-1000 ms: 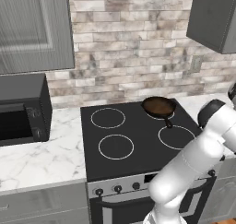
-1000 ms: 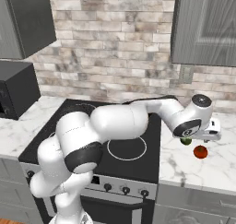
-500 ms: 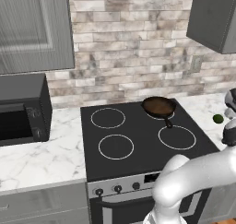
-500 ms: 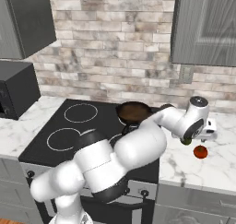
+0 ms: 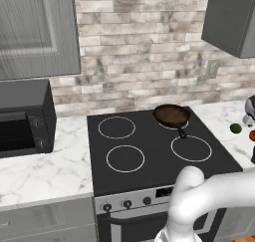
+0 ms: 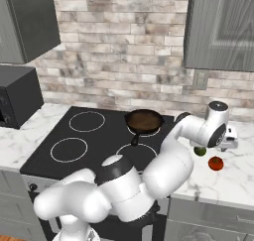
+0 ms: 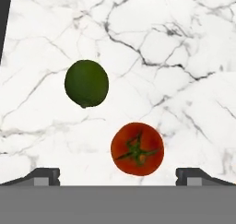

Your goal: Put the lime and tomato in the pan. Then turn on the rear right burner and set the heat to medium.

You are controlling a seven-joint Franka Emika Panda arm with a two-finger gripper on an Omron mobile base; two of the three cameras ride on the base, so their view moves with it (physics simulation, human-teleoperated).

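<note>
Two small round fruits, the green lime [image 7: 86, 83] and the red-orange tomato [image 7: 137, 148] with its green stem scar facing up, lie a little apart on the white marble counter [image 7: 175, 43] to the right of the black glass cooktop [image 5: 149, 151], neither yet in the small round dark brown pan [image 6: 144, 120]. That skillet sits on the rear right burner [image 5: 172, 117], its short black handle pointing toward the front of the stove, so the fruits only need a short carry across from the counter. The white arm reaches out over the counter's right side, and the gripper [image 7: 118, 174] hangs above both fruits with its two dark fingertips [image 7: 44, 176] spread wide and nothing between them; in the hand view the tomato lies nearer the tips and roughly midway between them, which suggests it is lined up for the first pick, though the lime could as well be the target. In the right base view the hand hides part of the lime while the tomato shows just beside it. The stove's knobs [image 5: 127, 204] line the front panel, and I judge the burner step is not yet begun
</note>
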